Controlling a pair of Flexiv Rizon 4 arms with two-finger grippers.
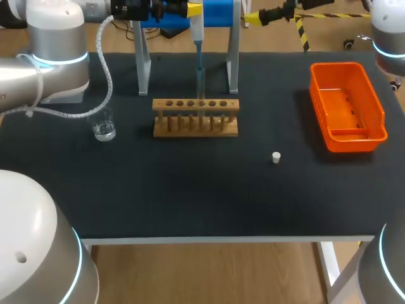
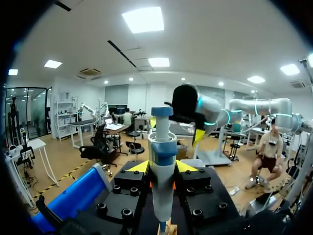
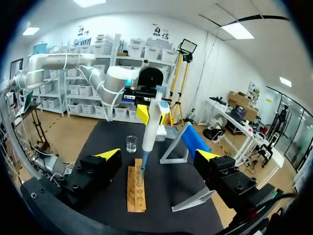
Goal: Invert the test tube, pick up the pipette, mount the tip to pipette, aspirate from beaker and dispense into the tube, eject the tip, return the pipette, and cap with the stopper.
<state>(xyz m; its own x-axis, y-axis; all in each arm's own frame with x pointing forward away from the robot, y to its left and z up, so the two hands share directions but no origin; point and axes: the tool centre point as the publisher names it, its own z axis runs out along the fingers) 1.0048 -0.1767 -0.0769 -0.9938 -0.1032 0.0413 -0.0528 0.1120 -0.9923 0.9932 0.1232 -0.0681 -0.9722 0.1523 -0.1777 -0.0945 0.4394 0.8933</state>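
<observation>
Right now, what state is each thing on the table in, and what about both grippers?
test tube: upright in the rack, uncapped.
pipette: held upright, tip mounted and at the tube's mouth.
beaker: upright, some clear liquid inside.
stopper: loose on the table.
orange bin: looks empty.
left gripper: shut on the pipette.
right gripper: open, holding nothing.

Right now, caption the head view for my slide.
Left tool holds the pipette upright over the wooden rack; beaker, stopper and orange bin sit on the table.

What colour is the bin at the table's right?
Orange bin, clearest in the head view.
</observation>
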